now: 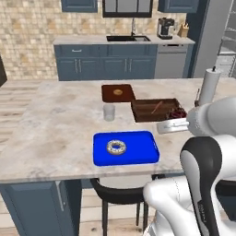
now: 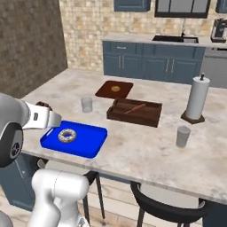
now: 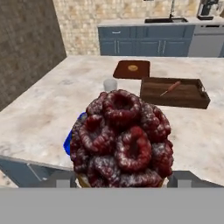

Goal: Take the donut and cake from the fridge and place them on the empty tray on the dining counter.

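Observation:
My gripper (image 3: 120, 177) is shut on the cake (image 3: 122, 138), a dark reddish-brown lumpy round that hides most of the near counter in the hand view. From the base cameras the cake (image 1: 176, 113) (image 2: 43, 105) rides on the hand just above the dining counter (image 1: 55, 129), beside the blue tray (image 1: 143, 156) (image 2: 93, 146). The donut (image 1: 116, 147) (image 2: 67, 135), pale-iced with dark speckles, lies flat on the tray, and a sliver of tray (image 3: 68, 142) shows left of the cake. The grey fridge (image 1: 212, 32) stands far right, behind the counter.
A dark wooden tray (image 1: 154, 109) (image 2: 135, 111) and a brown square board (image 1: 118, 92) lie past the blue tray, with a glass (image 1: 109, 112) to their left. A paper towel roll (image 2: 197, 98) and a second glass (image 2: 182, 136) stand to the right. Stools (image 1: 117, 193) sit under the near edge.

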